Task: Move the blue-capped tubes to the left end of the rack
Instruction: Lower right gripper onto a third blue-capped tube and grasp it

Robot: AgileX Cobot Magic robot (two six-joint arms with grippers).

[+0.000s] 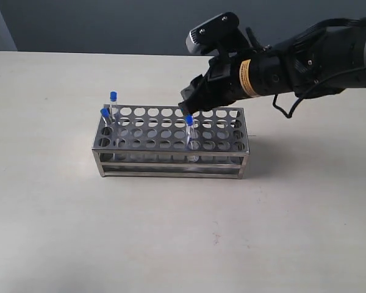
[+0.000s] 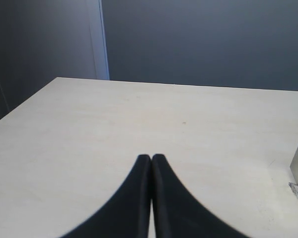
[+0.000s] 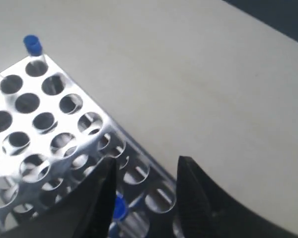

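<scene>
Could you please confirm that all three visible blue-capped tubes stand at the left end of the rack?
Not quite. Only two blue-capped tubes stand at the left end of the rack; the third tube stands near the middle, as the exterior view shows.

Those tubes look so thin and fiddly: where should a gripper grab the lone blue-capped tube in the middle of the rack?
Grip the lone blue-capped tube at its cap, probably coming straight down from above. It stands upright in its hole, and that top end and a good length of tube below it rise clear of the steel rack, whose plate and frame fence in the rest.
</scene>
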